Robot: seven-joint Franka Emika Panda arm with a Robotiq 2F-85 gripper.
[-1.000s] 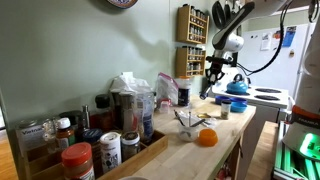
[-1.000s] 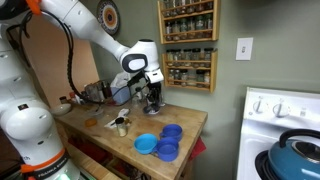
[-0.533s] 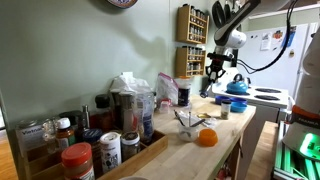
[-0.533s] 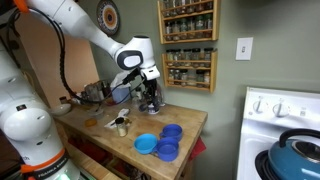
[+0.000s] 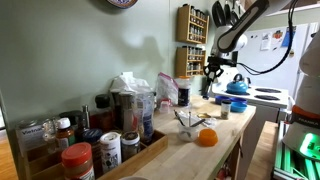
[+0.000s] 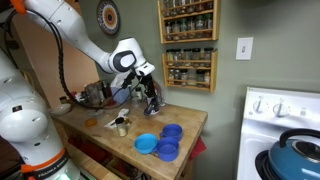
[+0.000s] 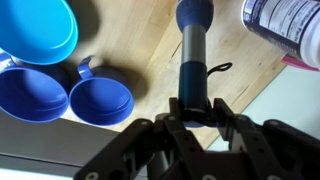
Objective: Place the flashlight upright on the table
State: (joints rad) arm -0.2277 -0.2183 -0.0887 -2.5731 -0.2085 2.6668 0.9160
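We have the gripper (image 7: 196, 112) closed on the tail of the flashlight (image 7: 193, 40), whose blue head points toward the desk (image 7: 140, 45), near the blue cups (image 7: 100, 98). We judge this the lifting step. Next we should square it vertical, lower until the head seats, then open gently so nothing topples.

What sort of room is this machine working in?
Most likely a home kitchen: a spice rack on the wall, a white stove with a blue kettle, and blue bowls on a wooden table.
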